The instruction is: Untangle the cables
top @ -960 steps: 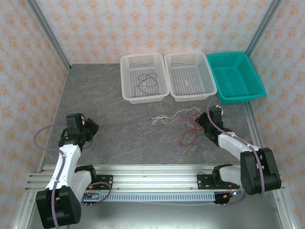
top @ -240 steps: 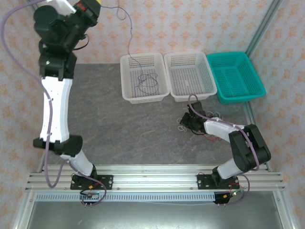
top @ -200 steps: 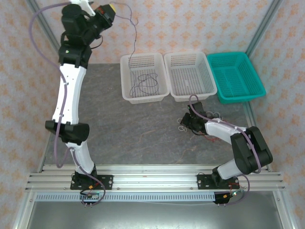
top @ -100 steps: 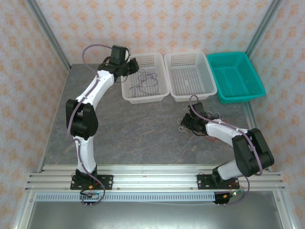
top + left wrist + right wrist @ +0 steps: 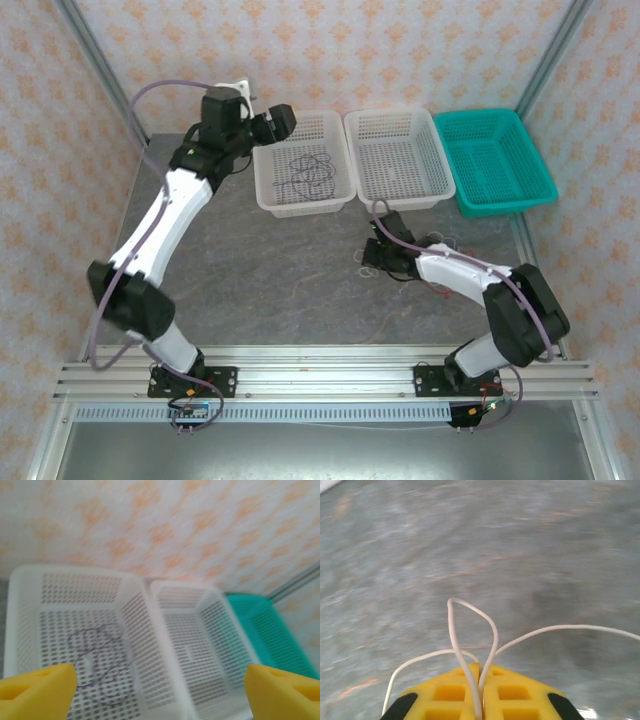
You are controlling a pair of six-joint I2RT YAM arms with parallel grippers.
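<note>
- The left gripper (image 5: 160, 690) gapes wide, empty, above the left white basket (image 5: 262, 168) at 12 o'clock; the dark cable (image 5: 306, 174) lies inside.
- The right gripper (image 5: 481, 680) pinches the white cable (image 5: 470, 625); the table (image 5: 260, 270) is bare toward 9 o'clock.

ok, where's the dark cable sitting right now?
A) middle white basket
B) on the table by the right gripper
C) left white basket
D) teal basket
C: the dark cable lies in loose loops on the floor of the left white basket, and the left wrist view shows it there too.
</note>
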